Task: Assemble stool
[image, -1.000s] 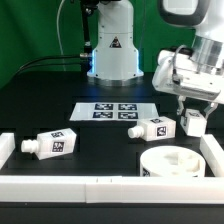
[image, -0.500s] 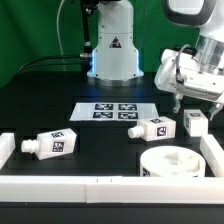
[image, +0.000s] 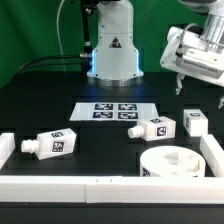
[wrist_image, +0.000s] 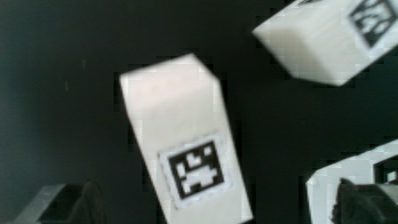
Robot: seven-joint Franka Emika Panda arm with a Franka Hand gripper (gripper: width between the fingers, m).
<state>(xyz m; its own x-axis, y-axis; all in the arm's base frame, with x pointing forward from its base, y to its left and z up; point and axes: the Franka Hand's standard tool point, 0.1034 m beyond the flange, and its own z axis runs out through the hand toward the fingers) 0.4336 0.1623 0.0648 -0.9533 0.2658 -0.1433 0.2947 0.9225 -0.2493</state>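
On the desk [image: 40, 95], the stool's round seat [image: 170, 162] lies at the front, toward the exterior view's right. The claw [image: 199, 92] hangs above, fingers wide apart, gripping nothing. Just behind the seat lie a first leg [image: 152, 128] and second leg [image: 195, 123]; a third leg [image: 52, 145] lies well apart.

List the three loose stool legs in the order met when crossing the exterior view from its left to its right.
left leg → middle leg → right leg

Marker board [image: 114, 111] flat at ctr of blk table [image: 40, 100], white border rails [image: 100, 185] front & sides, green backdrop [image: 25, 30] behind.
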